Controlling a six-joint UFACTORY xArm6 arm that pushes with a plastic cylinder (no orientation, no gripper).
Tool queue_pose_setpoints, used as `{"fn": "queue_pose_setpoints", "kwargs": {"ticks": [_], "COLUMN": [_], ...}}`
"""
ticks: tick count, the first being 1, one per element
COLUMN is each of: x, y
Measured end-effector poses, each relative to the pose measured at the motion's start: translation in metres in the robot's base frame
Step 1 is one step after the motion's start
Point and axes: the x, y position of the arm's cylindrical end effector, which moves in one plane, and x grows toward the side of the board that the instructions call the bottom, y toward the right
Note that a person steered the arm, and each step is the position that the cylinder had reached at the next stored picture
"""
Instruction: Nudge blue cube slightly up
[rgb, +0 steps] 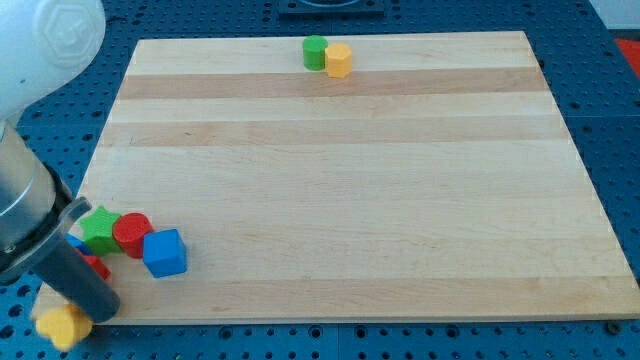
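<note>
While our arm (40, 235) leans in from the view's left, we can see my tip: the rod's lower end is in view at the bottom left, just beside the yellow block. We have no fingers, only that rod. The blue cube (165, 252) lies near the counter's (340, 200) bottom-left corner, touching the red cylinder (131, 234), with the green star (100, 228) just beyond. A yellow block (62, 325) sits off the counter's edge. At the view's top, a green cylinder (315, 52) touches a yellow hexagonal block.
</note>
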Motion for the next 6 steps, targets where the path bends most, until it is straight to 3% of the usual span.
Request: {"fn": "queue_pose_setpoints", "kwargs": {"ticks": [3, 6], "x": [-0.005, -0.022], "y": [0.073, 0.033]}}
